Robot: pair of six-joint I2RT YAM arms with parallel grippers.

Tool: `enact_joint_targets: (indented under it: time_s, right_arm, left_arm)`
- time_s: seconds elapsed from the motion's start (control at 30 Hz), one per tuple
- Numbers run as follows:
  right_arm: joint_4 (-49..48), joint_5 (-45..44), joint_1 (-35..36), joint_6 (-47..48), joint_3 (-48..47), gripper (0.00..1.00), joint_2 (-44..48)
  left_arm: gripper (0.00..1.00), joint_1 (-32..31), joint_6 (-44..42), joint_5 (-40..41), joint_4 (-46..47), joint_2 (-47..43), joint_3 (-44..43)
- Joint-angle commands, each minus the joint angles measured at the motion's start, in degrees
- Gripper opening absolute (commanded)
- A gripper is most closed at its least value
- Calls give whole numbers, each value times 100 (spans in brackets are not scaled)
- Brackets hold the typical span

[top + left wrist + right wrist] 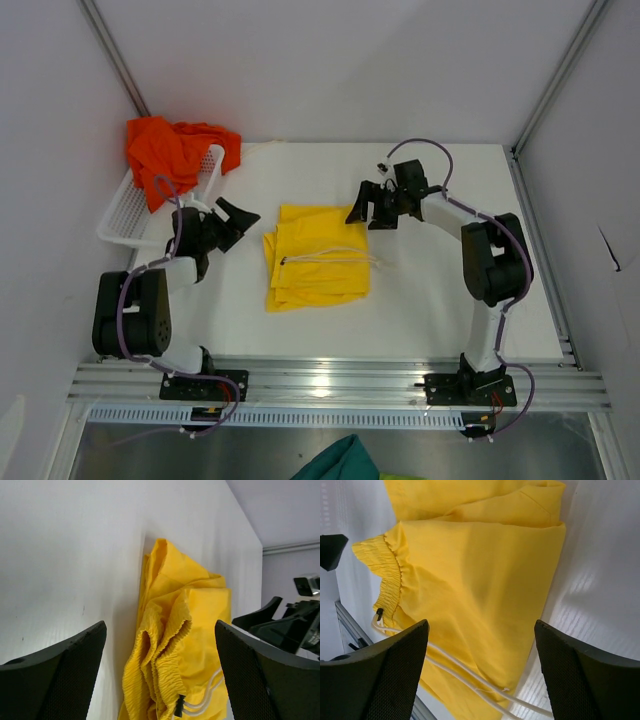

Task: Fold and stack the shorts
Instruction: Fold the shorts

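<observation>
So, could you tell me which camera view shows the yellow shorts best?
The top external view: the whole folded yellow shorts lie on the white table. The left wrist view shows mainly the bunched waistband; the right wrist view, part of the fabric and drawstrings.

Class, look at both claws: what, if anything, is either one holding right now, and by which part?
Nothing is held. The left claw and the right claw both stand open and empty. The yellow shorts lie folded on the table between them.

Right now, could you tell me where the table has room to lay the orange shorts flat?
Bare table lies between the yellow shorts and the right arm, and along the near edge. The left is crowded: basket, orange shorts, left claw.
</observation>
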State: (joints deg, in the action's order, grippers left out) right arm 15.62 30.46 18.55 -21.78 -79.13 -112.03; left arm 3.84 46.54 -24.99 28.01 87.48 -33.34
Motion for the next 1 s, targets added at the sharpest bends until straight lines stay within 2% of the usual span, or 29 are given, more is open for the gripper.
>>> enact_joint_targets:
  time_s: [0.0,0.2,0.47,0.83,0.97]
  right_arm:
    - [-401,338,-35,95,3,87,-205]
    - [-647,496,-193,42,47,84,-469]
    - [-1052,944,-343,-177,12,82,-820]
    - [-1412,1393,-360,-388,-102,70,-1260]
    - [-1465,1419,-343,-415,-111,67,-1304]
  left_arm:
    - [91,109,-67,197,-384,-574,-6]
    - [91,-49,-251,-225,-427,-557,-224]
    - [91,-761,-761,354,-972,-48,-664]
    - [91,-1236,-892,433,-727,524,-770]
    - [87,-1333,-937,539,-683,664,-788]
